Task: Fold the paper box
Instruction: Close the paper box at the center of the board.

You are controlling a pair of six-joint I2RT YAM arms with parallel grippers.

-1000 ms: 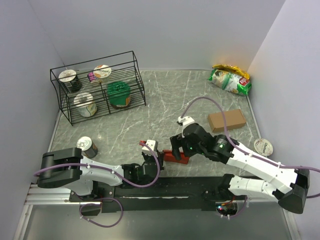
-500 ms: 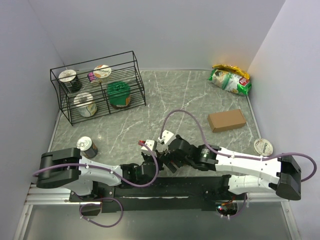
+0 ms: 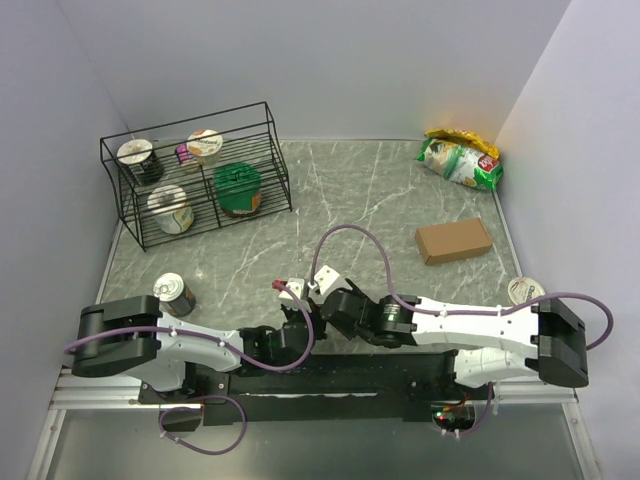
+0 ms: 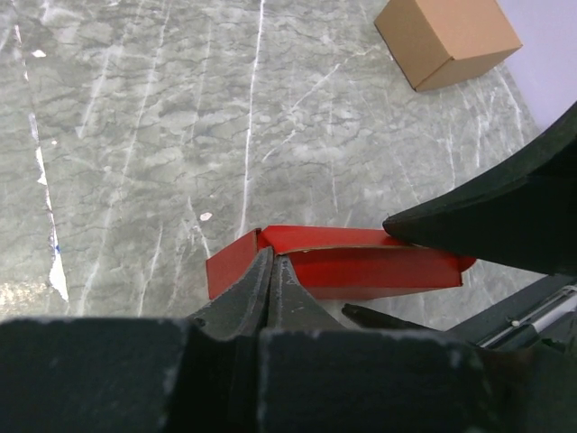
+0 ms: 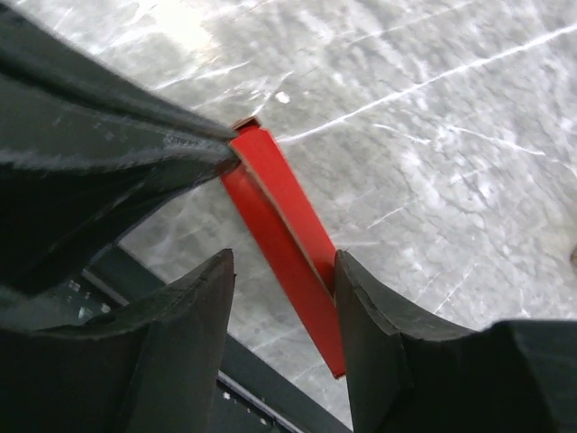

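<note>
Two grippers on the paper box point(image 4: 361, 266): my left gripper holds it up above the worktop point(image 3: 350, 200) near the front edge, between my arms and hidden under them from above. My left gripper point(image 4: 272, 269) is fully closed, tips pinched on the crease at the box's left end. My right gripper point(image 5: 284, 263) is about half open and straddles the box further along; one finger point(image 5: 361, 307) touches the card, the other stands clear, so no clamp. Brown cardboard box point(image 3: 454, 241) well apart, right rear. Snack bag point(image 3: 460, 158) far right corner. Wire rack point(image 3: 195, 175) of cups far left. Can point(image 3: 174, 293) near my left arm.
</note>
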